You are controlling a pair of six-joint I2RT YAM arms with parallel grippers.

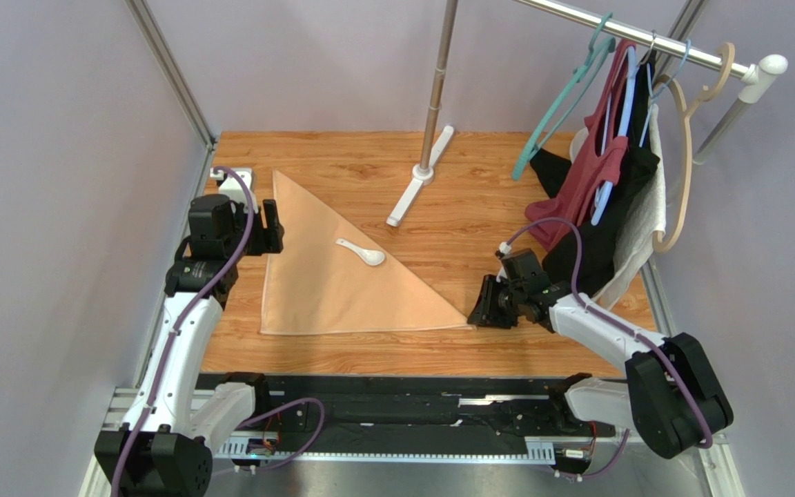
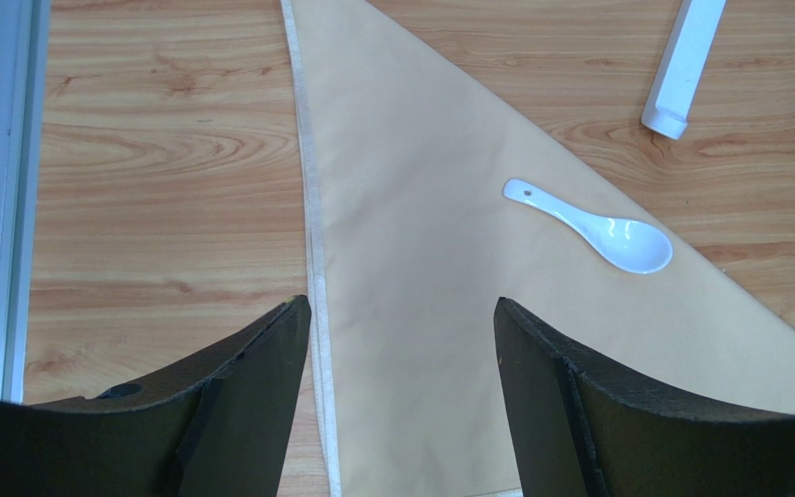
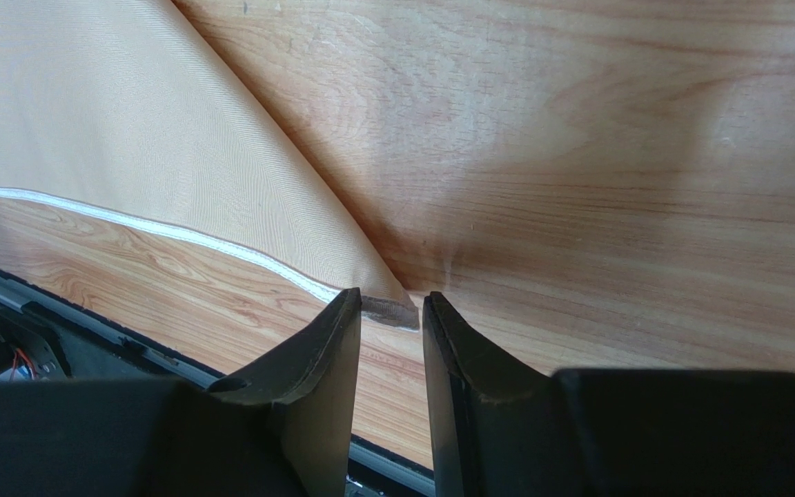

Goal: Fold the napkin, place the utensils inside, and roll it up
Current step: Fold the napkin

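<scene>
left claw (image 2: 400,305): spread wide, astride the hemmed edge of the triangle-folded napkin (image 1: 339,285) | right claw (image 3: 391,302): narrowly parted, napkin corner tip between jaws, likely staged for lifting | spoon (image 2: 604,233): ahead-right of left claw, resting on cloth for rolling

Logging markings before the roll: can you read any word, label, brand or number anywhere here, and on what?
No readable text anywhere.
Napkin: plain, no print.
White spoon: only a small dark spot at the handle end, not lettering.
White pole foot: blank.
Hanging garments: no visible labels.
Left arm and right arm: any markings are too small to tell.
</scene>
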